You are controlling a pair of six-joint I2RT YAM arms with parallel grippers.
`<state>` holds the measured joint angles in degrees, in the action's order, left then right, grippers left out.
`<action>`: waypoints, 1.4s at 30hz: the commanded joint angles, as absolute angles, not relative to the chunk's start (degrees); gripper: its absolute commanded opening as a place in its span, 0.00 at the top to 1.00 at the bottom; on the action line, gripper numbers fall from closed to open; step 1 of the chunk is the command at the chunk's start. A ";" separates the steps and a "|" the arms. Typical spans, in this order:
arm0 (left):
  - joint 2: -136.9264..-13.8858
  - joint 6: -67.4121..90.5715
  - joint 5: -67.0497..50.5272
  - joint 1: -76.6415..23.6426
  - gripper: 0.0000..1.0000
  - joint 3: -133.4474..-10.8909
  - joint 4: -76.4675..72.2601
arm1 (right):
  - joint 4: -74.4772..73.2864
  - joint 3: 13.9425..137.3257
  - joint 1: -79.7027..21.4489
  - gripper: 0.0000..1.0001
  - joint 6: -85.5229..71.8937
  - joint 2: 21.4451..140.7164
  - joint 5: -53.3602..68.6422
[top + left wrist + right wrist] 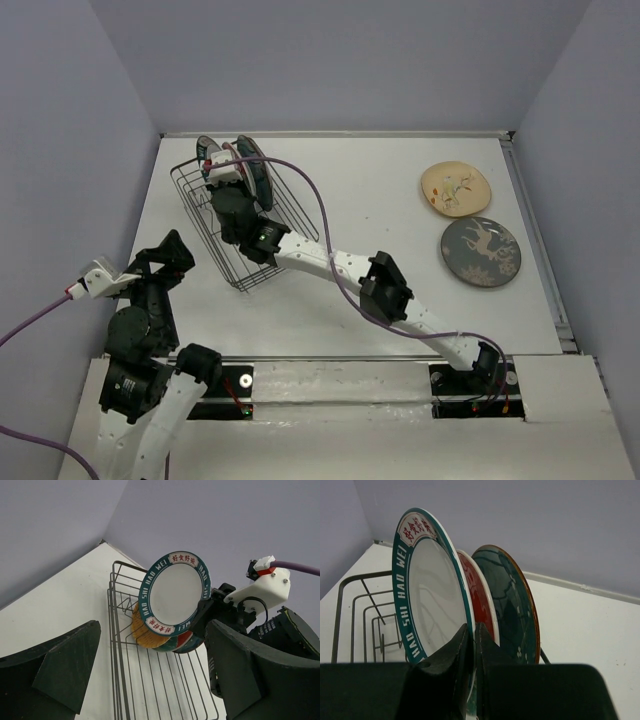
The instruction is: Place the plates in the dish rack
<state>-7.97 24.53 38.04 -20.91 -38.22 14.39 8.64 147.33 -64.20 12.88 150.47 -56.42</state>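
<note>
The dark wire dish rack [250, 235] lies at the table's left centre. Several plates stand upright at its far end [247, 165]. My right gripper [474, 627] is shut on the rim of the white plate with a dark patterned rim [427, 587]. Close behind that plate stand the red-and-teal floral plate [479, 597] and the dark teal plate [510, 607]. The left wrist view shows the white plate [175, 592], the orange woven-look plate [142, 632] and the rack [150, 685]. My left gripper [160, 262] is open and empty, left of the rack.
The cream floral plate [455, 188] and the grey deer plate [481, 251] lie flat at the table's right side. The right arm [390, 290] stretches diagonally across the table. Walls enclose the table on three sides.
</note>
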 commanded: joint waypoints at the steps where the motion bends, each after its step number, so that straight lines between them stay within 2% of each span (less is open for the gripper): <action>1: -7.65 24.87 38.85 -21.01 0.01 -39.29 11.78 | 14.85 148.54 -63.90 0.93 14.33 150.56 -58.71; 6: -7.74 24.79 38.50 -21.01 0.01 -39.20 11.51 | 15.20 146.60 -63.90 0.93 16.43 151.78 -60.29; 13: -7.91 24.78 38.50 -21.01 0.01 -39.29 11.43 | 29.24 150.21 -64.42 0.93 31.72 154.07 -64.94; 18: -8.35 24.79 38.23 -21.09 0.01 -39.29 11.34 | 32.42 145.20 -64.95 0.93 32.43 150.12 -66.09; 23: -8.53 24.79 37.97 -21.09 0.01 -39.20 11.25 | 35.67 148.18 -66.00 0.93 36.02 152.66 -66.97; 26: -8.35 24.70 38.23 -21.18 0.01 -39.20 11.25 | 29.29 147.23 -66.01 0.93 29.31 152.14 -65.04; 29: -7.74 24.52 38.32 -21.09 0.01 -39.03 11.16 | 27.60 143.01 -66.01 0.93 24.89 150.56 -64.34; 35: -7.91 24.26 37.71 -21.09 0.01 -38.85 10.81 | 24.96 142.03 -66.53 0.93 21.45 152.40 -64.51; 38: -8.17 23.99 37.44 -21.18 0.01 -38.85 10.72 | 24.35 140.54 -67.58 0.84 17.94 151.26 -63.55; 40: -8.35 23.73 37.53 -21.09 0.01 -38.85 10.72 | 23.21 139.40 -67.59 0.66 16.27 149.77 -62.58; 42: -8.44 23.64 37.97 -21.09 0.01 -38.85 10.72 | 21.89 137.12 -67.59 0.54 13.20 146.54 -60.65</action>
